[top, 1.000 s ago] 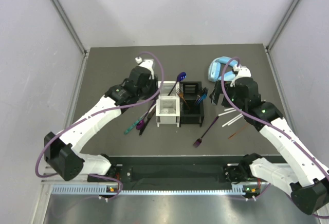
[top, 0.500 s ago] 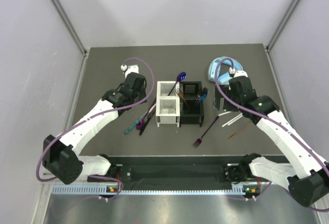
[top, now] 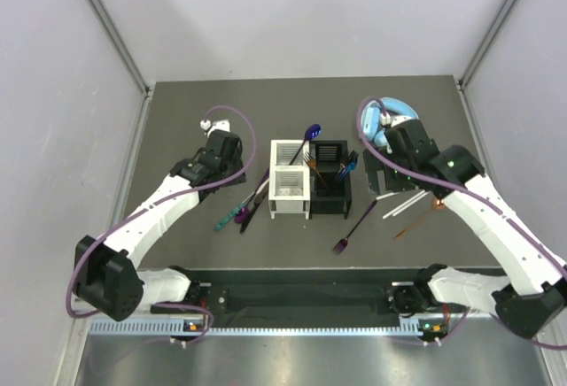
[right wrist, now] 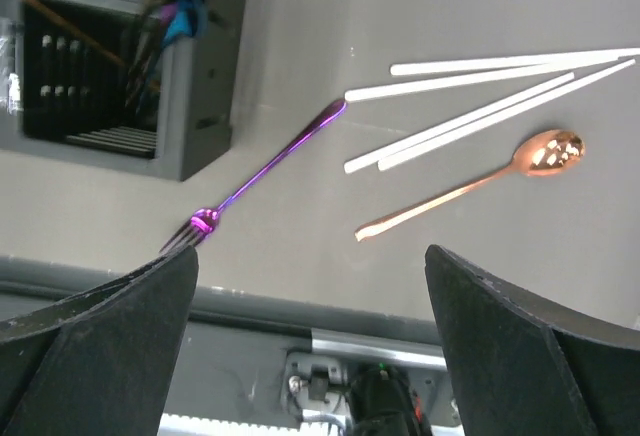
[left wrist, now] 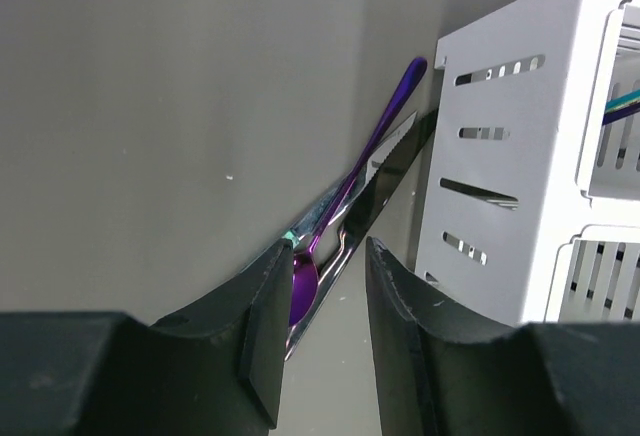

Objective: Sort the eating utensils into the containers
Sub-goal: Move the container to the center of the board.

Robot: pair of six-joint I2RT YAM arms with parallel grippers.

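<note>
Since the earlier view from above, the left arm has drawn back from the white caddy toward the left of the frame. The right arm has swung a little to the upper right, so the bowl of the copper spoon is now uncovered.

The dark bench carries the two caddies side by side in the middle, the black caddy to the right of the white one. Both already hold some cutlery standing up. The light-blue headphones lie at the upper right, partly under the right wrist, and are not part of the sorting.

The left tool hangs low over the bench with its jaws only narrowly apart and nothing between them. It seems lined up along the purple spoon and the green-handled knife, which lie crossed in a small pile just beside the wall of the white caddy. I think it prepares to pinch one of them.

The right tool is spread wide and empty, held high. This probably gives its camera a full look at what remains: the purple fork near the black caddy, four white sticks fanned out, and the copper spoon just below them.
</note>
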